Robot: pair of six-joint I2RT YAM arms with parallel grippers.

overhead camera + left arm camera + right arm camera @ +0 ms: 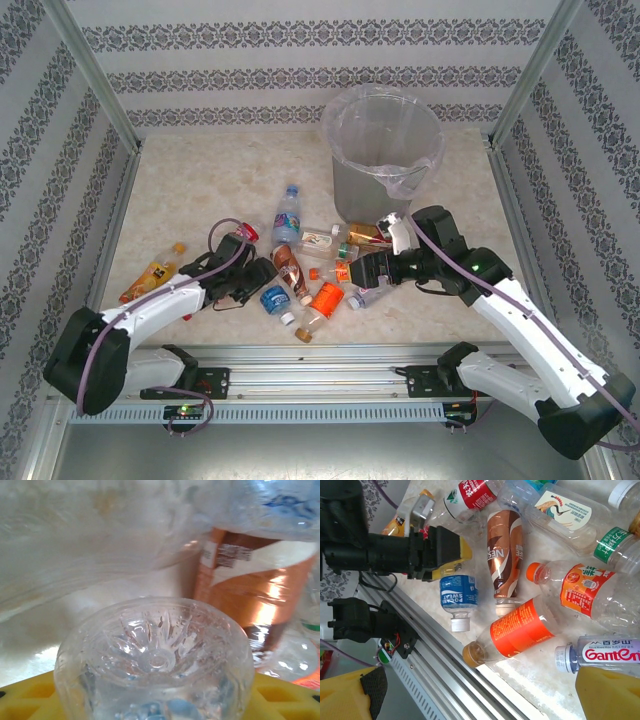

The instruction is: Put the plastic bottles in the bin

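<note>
While the left gripper (455,560) sits narrow round the slick base of the blue-label bottle (458,592), well short of the bin (370,185), it may squirt free. Right gripper (372,272) wide, empty. Other bottles (325,262) crowd close, could snag.

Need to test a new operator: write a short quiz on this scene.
1. True or false: the bin lies tipped over.
2. What colour is the label of the bottle between the jaws of the left gripper?
3. The right gripper is: A open; B shut on a cap; C shut on nothing.
Key: 1 false, it stands upright; 2 blue; 3 A.
</note>
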